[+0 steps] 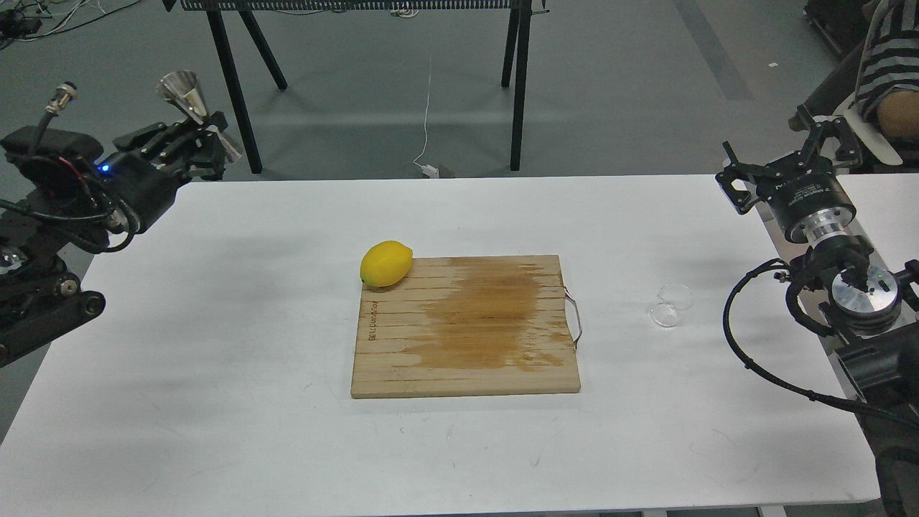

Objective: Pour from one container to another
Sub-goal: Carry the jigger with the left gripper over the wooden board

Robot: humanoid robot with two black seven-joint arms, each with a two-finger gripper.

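While left pincer (pixel 188 136) grips jigger (pixel 188 100) | right pincer (pixel 782 154) released | glass cup (pixel 671 304) well below-left of it

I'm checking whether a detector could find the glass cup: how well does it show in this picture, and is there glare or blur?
Head view: the glass cup lies faint on the white table, only thin rims showing; lighting is soft, shadows weak; the jigger in the left gripper gleams; focus sharp, no blur.

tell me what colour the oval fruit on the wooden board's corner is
Bright yellow: the oval lemon, clearest in the head view.
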